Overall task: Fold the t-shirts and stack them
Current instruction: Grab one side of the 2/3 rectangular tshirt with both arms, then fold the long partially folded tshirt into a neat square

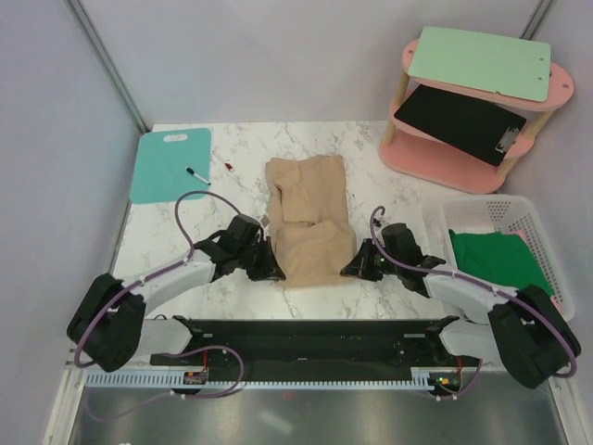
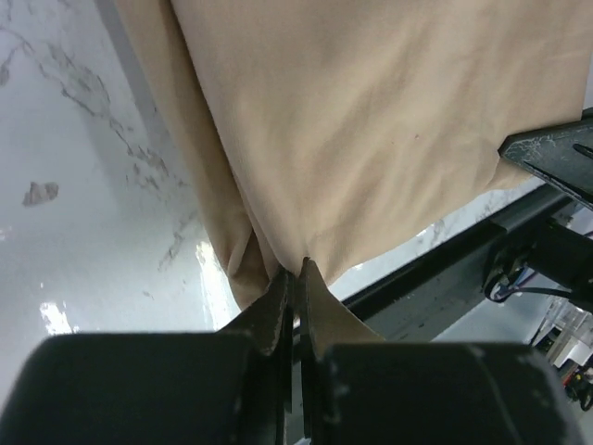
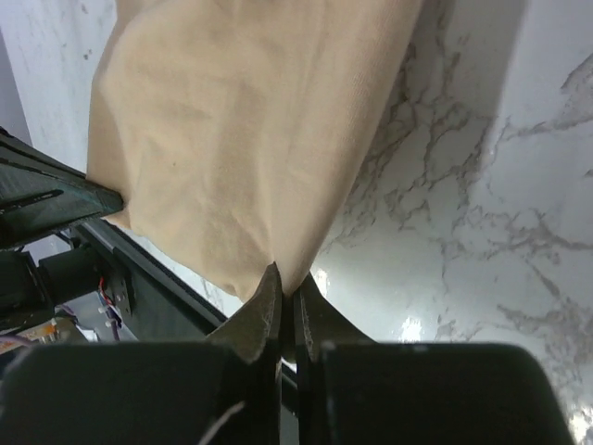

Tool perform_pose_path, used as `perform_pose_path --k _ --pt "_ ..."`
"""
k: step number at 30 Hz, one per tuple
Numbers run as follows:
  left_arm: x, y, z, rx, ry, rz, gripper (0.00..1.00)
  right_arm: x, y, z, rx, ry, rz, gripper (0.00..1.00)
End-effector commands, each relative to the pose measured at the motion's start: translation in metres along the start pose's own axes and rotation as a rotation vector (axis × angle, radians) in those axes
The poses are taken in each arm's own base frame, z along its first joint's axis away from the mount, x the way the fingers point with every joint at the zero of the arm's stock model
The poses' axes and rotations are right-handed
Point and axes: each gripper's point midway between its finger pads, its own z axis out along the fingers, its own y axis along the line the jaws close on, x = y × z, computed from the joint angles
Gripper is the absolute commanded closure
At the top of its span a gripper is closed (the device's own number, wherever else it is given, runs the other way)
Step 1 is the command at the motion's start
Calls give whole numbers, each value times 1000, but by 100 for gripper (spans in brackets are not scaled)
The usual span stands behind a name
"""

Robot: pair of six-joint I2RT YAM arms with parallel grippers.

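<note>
From above, the tan t-shirt point(image 1: 310, 227) lies on the worktop point(image 1: 243, 185) between the left hand point(image 1: 271, 267) and right hand point(image 1: 357, 266), each at a near corner. The left wrist view shows that hand pinched tight on the hem, cloth spreading ahead. The right wrist view shows its hand clamped on the hem too, cloth ahead.

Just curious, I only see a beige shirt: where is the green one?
In the top view, the green t-shirt lies in the white basket at the right edge of the table, near the pink shelf.
</note>
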Motion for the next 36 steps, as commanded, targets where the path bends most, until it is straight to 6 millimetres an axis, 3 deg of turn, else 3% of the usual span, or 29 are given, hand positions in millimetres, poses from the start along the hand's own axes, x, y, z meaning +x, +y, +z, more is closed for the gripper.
perform_pose_path --k 1,2,4,5,7,8,10,15,16,18,19,24,25,26,28,29,31,35,36 --pt "-8 -11 -35 -18 -86 -44 98 -1 15 -27 -9 -12 -74 96" --pt "-18 -21 -45 -5 -116 -29 98 -12 23 -30 -12 -41 -91 96" --pt "-23 -22 -56 -35 -134 -10 98 -21 30 -34 -9 -62 -109 95" --pt "-35 -35 -64 -22 -163 6 98 -32 39 -35 -17 -89 -127 95" --pt "-44 -36 -68 -56 -168 31 98 -47 51 -33 -20 -105 -148 94" --pt "-56 -47 -74 -48 -195 44 98 -52 52 -32 -11 -113 -160 94" --pt "-67 -49 -73 -70 -197 61 98 -69 63 -27 -10 -132 -180 94" --pt "-114 -67 -80 -59 -245 81 98 -109 74 -13 17 -170 -216 92" --pt "-128 -69 -79 -55 -251 85 98 -123 85 -15 1 -193 -230 92" --pt "-142 -69 -77 -57 -253 86 98 -139 81 -7 18 -197 -235 91" --pt "-156 -73 -83 -40 -270 92 98 -153 90 -8 7 -221 -244 91" --pt "-195 -68 -70 -28 -254 102 98 -198 83 7 30 -254 -230 90" --pt "-208 -71 -74 -16 -274 107 97 -210 92 6 14 -272 -242 90" --pt "-214 -67 -65 -21 -257 101 96 -219 90 7 16 -280 -240 90" --pt "-231 -72 -66 8 -264 114 95 -235 89 17 14 -288 -232 90" --pt "-236 -66 -55 1 -244 105 94 -239 82 27 21 -278 -223 89" --pt "-254 -71 -56 16 -262 123 94 -258 87 29 -5 -303 -217 89" --pt "-278 -65 -41 19 -252 109 93 -281 78 54 -33 -297 -184 88" --pt "-288 -61 -37 17 -258 99 93 -291 85 55 -50 -312 -193 88"
